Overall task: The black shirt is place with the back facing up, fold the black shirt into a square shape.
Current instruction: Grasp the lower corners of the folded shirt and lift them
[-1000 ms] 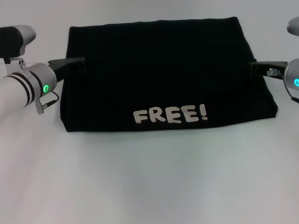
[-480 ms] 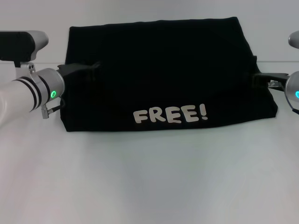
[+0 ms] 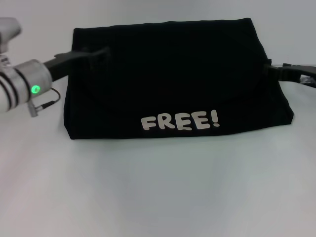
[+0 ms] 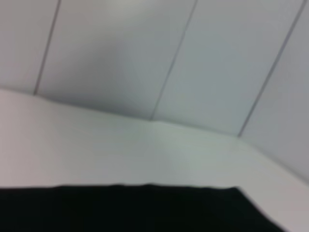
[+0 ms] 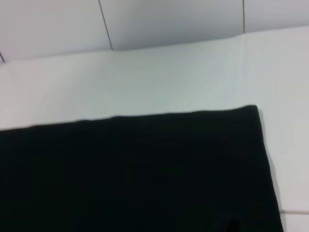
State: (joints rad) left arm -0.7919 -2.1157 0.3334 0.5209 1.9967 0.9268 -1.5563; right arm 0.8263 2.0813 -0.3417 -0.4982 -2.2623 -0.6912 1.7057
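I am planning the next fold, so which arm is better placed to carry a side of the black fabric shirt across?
Probably the left: the left end effector already reaches over the black fabric shirt, while the right end effector sits only at its side edge.

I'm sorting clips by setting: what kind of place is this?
Probably a lab or test bench, not a home: a bare white table, a plain panelled wall behind it, and only the black shirt laid out.
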